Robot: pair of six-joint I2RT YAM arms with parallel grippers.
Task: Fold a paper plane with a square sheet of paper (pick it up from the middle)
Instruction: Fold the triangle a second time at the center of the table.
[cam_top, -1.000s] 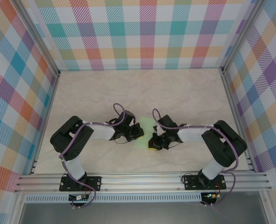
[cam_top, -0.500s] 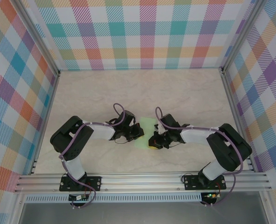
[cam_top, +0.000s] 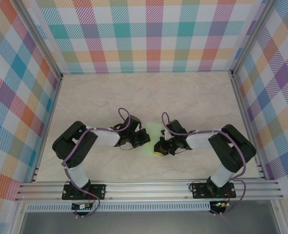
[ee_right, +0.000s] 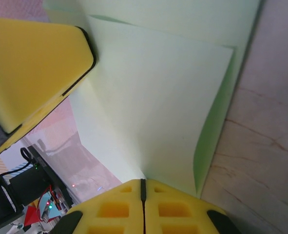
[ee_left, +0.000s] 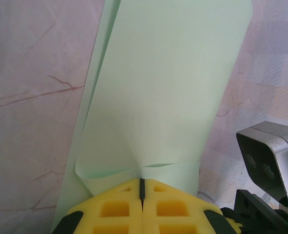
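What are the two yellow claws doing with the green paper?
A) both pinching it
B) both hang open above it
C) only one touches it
A: the left gripper and right gripper are each shut, with the sheet of paper caught at their tips.

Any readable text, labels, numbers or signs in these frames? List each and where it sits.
No legible text anywhere.
The square sheet of paper: plain pale green, no print.
The yellow pads of the left jaws: unmarked.
The small circuit board below the right arm's base: any marking is too small to read.
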